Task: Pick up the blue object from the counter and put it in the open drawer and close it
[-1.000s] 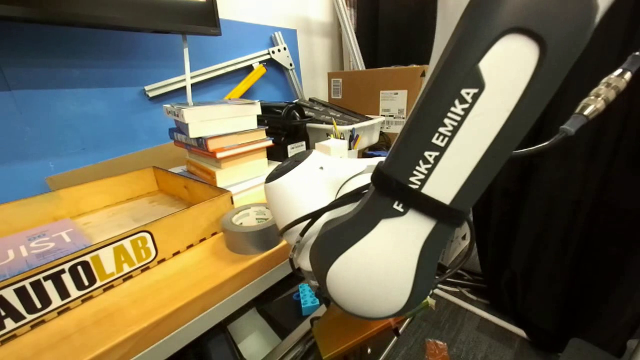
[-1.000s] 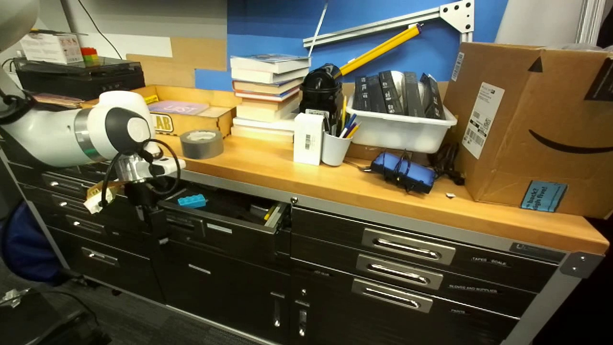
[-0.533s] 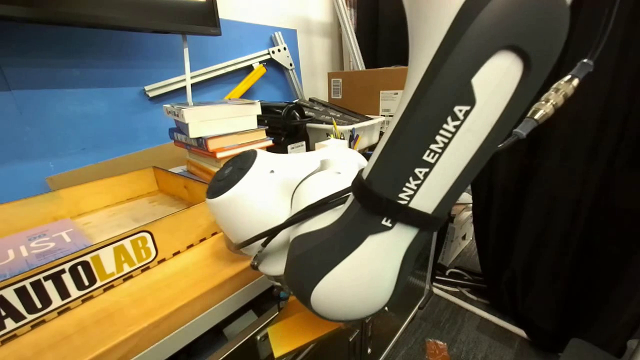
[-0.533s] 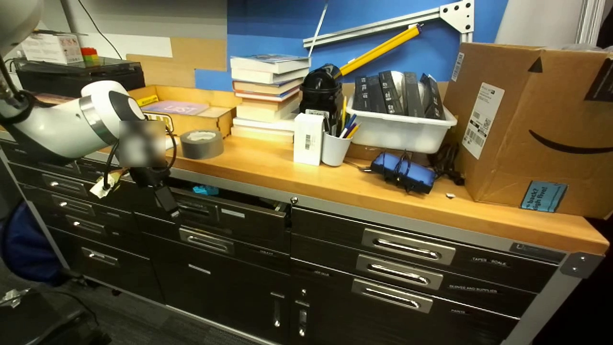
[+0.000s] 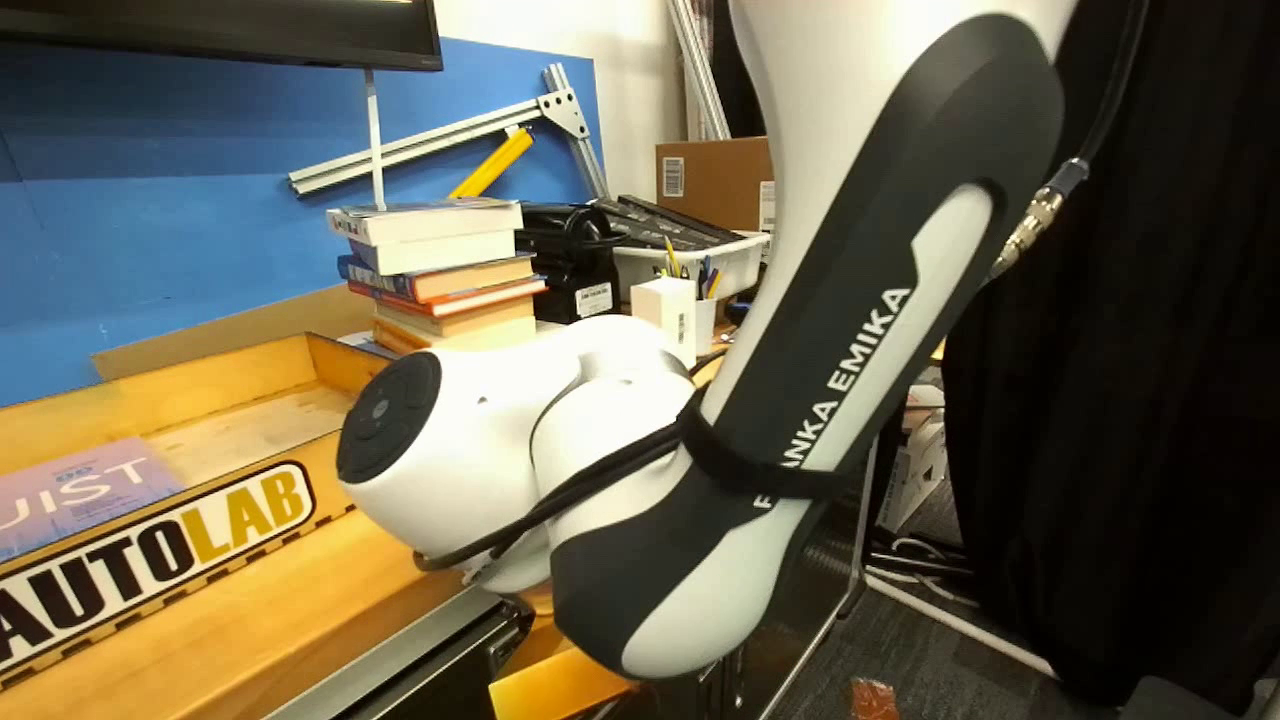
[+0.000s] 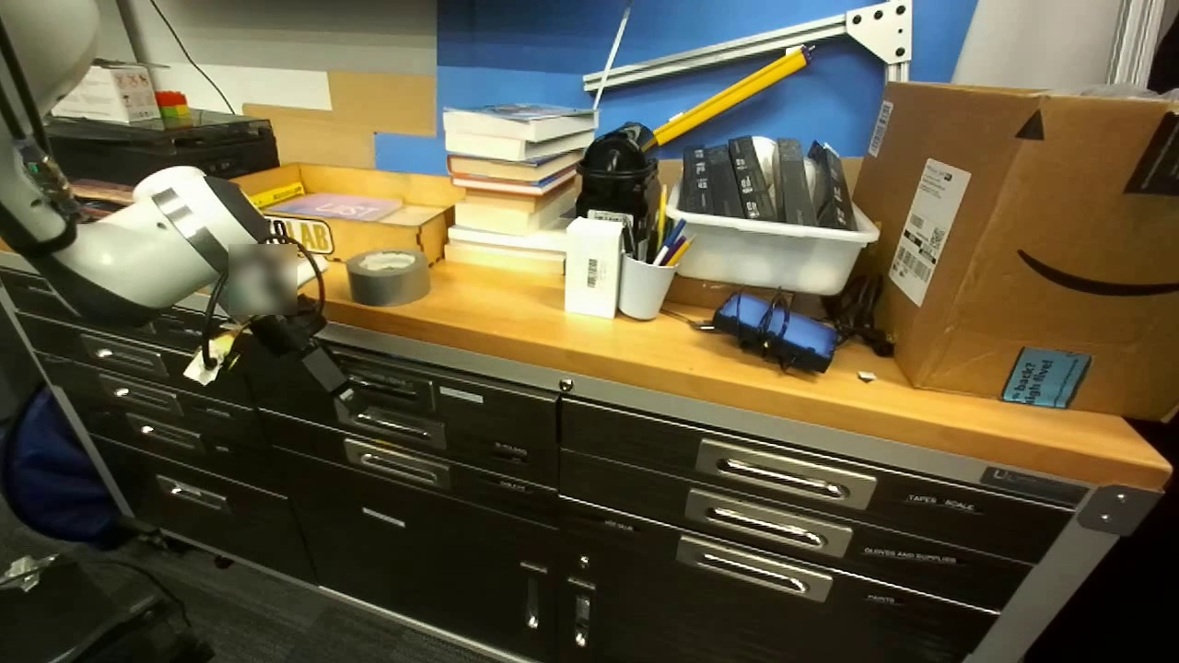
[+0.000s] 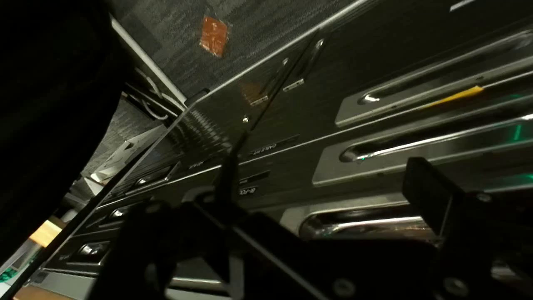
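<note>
The drawer point(image 6: 502, 419) is pushed in under the counter point(image 6: 497, 322) and looks shut or nearly so. Its front and metal handle show in the wrist view point(image 7: 366, 223). The blue object is hidden in all views now; earlier frames show it lying inside this drawer. My gripper point(image 6: 343, 391) is at the drawer front, tilted down, by the handles. In the wrist view the gripper point(image 7: 325, 179) has its fingers wide apart, with nothing held between them. Whether a fingertip touches the drawer front I cannot tell. In an exterior view the arm hides the gripper and part of the drawer point(image 5: 455, 665).
The grey tape roll point(image 6: 389, 278), a wooden tray point(image 6: 428, 230), stacked books point(image 6: 516, 175), a white box point(image 6: 591, 267) and a pen cup point(image 6: 645, 287) stand on the counter. More handled drawers point(image 6: 398, 462) lie below. A cable loops round the wrist.
The drawer has gone from open to pushed in, and the blue object in it has passed out of sight. The arm has moved toward the cabinet with the gripper against or near the front.
</note>
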Available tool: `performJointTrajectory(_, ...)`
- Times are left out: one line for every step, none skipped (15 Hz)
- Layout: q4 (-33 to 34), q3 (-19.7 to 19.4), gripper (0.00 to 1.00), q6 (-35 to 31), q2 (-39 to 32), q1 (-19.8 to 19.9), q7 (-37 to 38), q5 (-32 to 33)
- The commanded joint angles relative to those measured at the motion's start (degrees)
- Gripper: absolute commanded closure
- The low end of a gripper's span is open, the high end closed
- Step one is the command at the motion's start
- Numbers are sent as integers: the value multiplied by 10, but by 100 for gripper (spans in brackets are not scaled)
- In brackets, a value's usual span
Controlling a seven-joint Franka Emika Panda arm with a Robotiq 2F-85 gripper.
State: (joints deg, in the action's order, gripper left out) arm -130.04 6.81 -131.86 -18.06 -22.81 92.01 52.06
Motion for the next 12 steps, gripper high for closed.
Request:
performJointTrajectory(31, 6, 0, 16, -12, -9, 82, 74)
performJointTrajectory(35, 10, 0, 19, -13, -7, 94, 87)
performJointTrajectory(35, 13, 0, 22, -13, -6, 101, 95)
performJointTrajectory(33, 18, 0, 29, -11, -3, 100, 93)
performJointTrajectory(28, 25, 0, 33, -6, 3, 85, 79)
performJointTrajectory(14, 35, 0, 18, 10, 17, 45, 47)
performJointTrajectory(-2, 45, 0, 9, 31, 26, 11, 21)
performJointTrajectory(-24, 57, 0, -10, 60, 40, -47, -16)
performJointTrajectory(-41, 70, 0, -31, 81, 53, -95, -43)
performJointTrajectory(-65, 79, 0, -43, 112, 58, -137, -71)
performJointTrajectory(-81, 107, 0, -54, 136, 85, -180, -99)
performJointTrajectory(-94, 120, 0, -70, 156, 98, -223, -127)
